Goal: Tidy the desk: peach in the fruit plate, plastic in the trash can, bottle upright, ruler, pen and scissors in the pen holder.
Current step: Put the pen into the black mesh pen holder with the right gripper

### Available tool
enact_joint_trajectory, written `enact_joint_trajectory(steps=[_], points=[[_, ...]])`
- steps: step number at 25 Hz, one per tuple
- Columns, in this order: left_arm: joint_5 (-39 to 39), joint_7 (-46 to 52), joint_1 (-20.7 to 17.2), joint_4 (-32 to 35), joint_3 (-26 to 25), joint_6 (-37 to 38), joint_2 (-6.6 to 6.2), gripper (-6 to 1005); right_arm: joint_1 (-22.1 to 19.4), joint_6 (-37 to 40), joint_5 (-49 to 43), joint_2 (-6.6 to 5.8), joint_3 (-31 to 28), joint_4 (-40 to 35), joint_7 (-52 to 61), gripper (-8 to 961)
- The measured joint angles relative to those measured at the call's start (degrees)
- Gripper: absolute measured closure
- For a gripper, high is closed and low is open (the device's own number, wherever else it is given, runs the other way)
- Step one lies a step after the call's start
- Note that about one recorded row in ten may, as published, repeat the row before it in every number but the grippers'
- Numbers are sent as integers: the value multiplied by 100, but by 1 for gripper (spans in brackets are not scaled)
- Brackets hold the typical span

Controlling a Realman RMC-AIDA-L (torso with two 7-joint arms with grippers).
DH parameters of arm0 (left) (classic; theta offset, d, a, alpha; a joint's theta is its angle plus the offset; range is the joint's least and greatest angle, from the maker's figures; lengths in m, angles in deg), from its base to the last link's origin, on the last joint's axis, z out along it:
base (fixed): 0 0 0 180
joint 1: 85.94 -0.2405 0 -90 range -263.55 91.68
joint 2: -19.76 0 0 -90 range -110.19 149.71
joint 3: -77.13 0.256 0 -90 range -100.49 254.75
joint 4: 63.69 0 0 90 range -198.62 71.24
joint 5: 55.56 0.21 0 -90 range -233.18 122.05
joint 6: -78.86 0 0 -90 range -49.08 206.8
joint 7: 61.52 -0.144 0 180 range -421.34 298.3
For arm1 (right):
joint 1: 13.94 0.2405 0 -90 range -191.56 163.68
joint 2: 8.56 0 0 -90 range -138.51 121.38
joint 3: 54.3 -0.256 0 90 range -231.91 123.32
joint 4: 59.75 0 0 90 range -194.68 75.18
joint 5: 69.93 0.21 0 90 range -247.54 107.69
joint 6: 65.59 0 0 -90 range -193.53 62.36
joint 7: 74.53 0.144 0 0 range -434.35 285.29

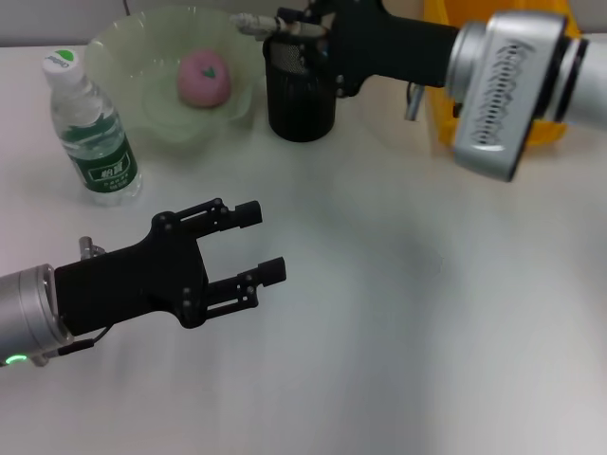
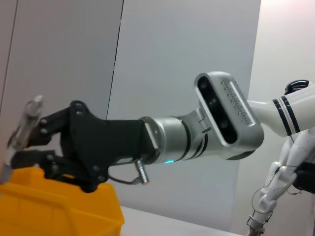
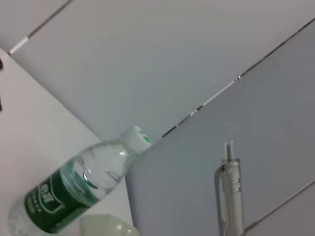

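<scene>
right end effector (image 1: 302, 28) seemingly gripping pen (image 1: 254, 23), over holder (image 1: 300, 95)

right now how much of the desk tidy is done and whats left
Done, by the look of it: the peach lies in the fruit plate and the bottle stands upright. In hand: the right claw holds a pen over the pen holder, not yet dropped in. The left claw hovers open over the desk. No ruler, scissors or plastic show, so their status is unclear.
</scene>
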Motion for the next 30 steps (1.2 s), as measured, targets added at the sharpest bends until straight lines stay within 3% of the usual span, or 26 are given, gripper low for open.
enact_joint_trajectory(steps=[6, 19, 25, 30], points=[[-34, 6, 32, 0, 0, 16, 1, 290, 294, -632, 785, 23, 565, 368, -160, 791], [-54, -42, 36, -49, 31, 123, 21, 289, 1006, -1300, 1809, 23, 619, 1294, 127, 783], [-52, -113, 53, -80, 51, 132, 28, 289, 1027, -1361, 1885, 23, 604, 1321, 1117, 779], [-48, -199, 54, -112, 56, 140, 27, 289, 1000, -1407, 2271, 23, 598, 1522, 1244, 776]])
